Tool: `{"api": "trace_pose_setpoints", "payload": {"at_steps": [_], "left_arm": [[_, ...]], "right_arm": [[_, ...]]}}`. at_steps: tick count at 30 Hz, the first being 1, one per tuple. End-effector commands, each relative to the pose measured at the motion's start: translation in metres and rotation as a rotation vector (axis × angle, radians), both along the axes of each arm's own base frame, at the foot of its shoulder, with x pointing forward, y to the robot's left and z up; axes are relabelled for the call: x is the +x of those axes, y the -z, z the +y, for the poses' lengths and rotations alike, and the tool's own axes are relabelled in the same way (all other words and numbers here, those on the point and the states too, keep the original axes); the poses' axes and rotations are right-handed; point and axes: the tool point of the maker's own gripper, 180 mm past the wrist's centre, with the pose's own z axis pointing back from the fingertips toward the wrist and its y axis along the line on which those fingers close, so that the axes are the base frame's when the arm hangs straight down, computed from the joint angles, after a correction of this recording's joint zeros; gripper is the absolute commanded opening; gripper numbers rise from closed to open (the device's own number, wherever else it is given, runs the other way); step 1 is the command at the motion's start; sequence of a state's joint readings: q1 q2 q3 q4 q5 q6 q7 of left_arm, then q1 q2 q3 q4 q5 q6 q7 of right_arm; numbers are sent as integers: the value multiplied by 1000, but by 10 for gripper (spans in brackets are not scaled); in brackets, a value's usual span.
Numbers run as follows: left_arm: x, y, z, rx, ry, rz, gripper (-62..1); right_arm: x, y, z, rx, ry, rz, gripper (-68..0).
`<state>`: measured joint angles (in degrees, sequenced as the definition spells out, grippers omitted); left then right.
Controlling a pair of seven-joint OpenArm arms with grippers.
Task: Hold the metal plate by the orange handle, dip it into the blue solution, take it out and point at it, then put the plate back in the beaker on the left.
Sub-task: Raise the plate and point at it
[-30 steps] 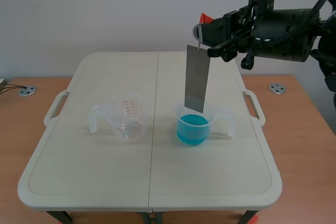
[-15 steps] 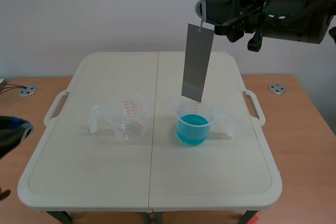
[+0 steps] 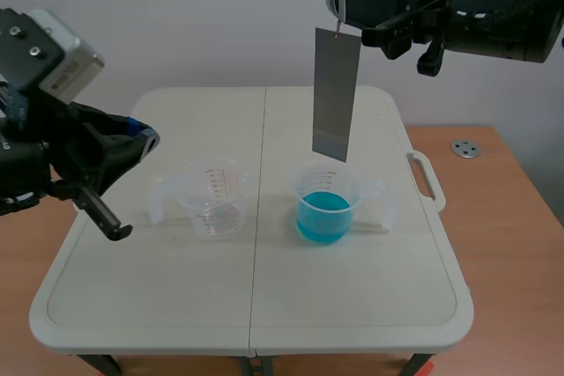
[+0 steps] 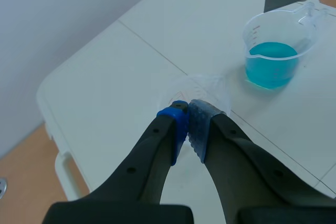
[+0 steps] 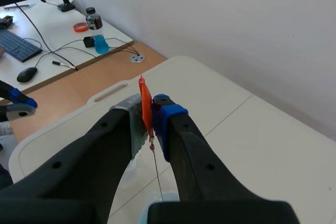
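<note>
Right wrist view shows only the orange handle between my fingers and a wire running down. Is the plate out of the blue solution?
Observer: Yes. The plate hangs with its lower edge above the blue beaker.
Operator: Where is the left gripper?
Observer: The left gripper is shut, with the clear beaker just ahead of and below its tips.
Operator: Is it touching the plate?
Observer: No, it is well apart from the plate, off to the side.
</note>
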<state>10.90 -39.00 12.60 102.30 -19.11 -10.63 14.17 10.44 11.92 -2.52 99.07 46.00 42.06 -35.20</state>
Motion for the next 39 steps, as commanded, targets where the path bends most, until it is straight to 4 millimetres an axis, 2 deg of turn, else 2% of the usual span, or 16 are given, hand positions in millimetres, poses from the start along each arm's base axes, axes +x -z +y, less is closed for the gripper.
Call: {"api": "trace_pose_setpoints", "payload": {"at_steps": [1, 10, 17, 25, 31, 39], "left_arm": [[8, -6, -9, -29, 9, -22, -588], [42, 13, -60, -71, 67, 20, -588], [58, 29, -82, -56, 84, 37, -588], [62, 47, -102, -49, 144, 93, -588], [67, 43, -112, -62, 174, 93, -588], [57, 40, -129, -80, 246, 109, -588]], "right_arm": [[-1, -17, 0, 16, -14, -52, -660], [-1, -16, 0, 14, -14, -50, -660], [-1, -16, 0, 13, -15, -50, -660], [-1, -16, 0, 13, -15, -50, -660], [-1, -16, 0, 13, -15, -50, -660], [-1, -16, 0, 14, -15, -50, -660]]}}
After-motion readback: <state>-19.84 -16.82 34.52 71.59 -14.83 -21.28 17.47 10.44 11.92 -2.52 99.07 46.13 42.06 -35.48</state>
